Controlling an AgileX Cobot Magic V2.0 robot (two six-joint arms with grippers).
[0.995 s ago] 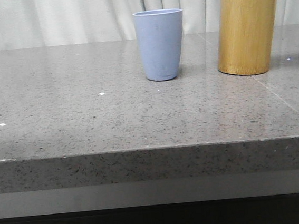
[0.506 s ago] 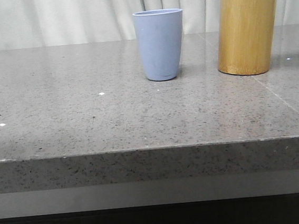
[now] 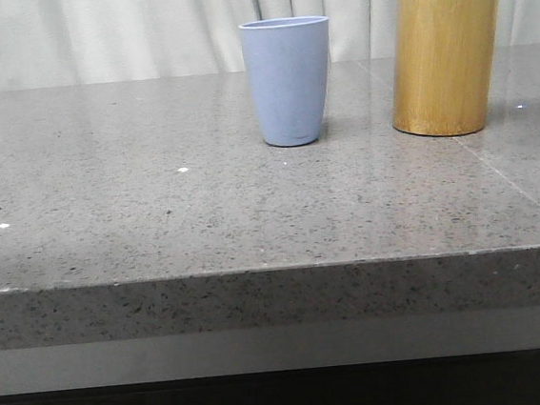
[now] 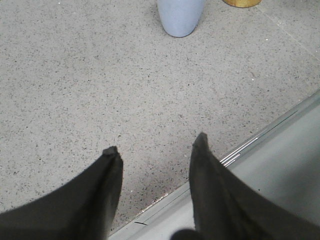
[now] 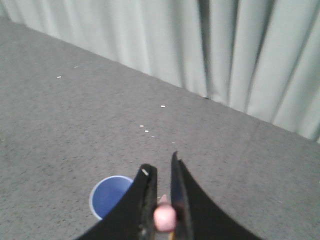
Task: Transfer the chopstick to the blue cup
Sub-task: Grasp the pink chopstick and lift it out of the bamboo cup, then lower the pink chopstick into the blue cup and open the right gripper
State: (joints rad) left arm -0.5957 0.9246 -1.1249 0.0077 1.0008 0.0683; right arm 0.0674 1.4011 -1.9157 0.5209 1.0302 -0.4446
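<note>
The blue cup (image 3: 289, 81) stands upright on the grey stone table (image 3: 156, 213), left of a taller yellow-brown bamboo holder (image 3: 445, 53). In the right wrist view my right gripper (image 5: 161, 167) is shut on the pale pink chopstick (image 5: 164, 216), whose round end shows between the fingers. The blue cup's open mouth (image 5: 109, 196) lies below and beside that gripper. My left gripper (image 4: 155, 144) hangs open over the table's front edge, with the blue cup (image 4: 180, 17) well ahead of it and nothing between its fingers.
A pale curtain (image 3: 101, 32) hangs behind the table. The table's front edge (image 3: 276, 269) runs across the front view. A grey ledge (image 4: 280, 160) lies beyond the table edge in the left wrist view.
The pink chopstick tip that stuck out above the bamboo holder's rim has shifted left and then left the front view.
</note>
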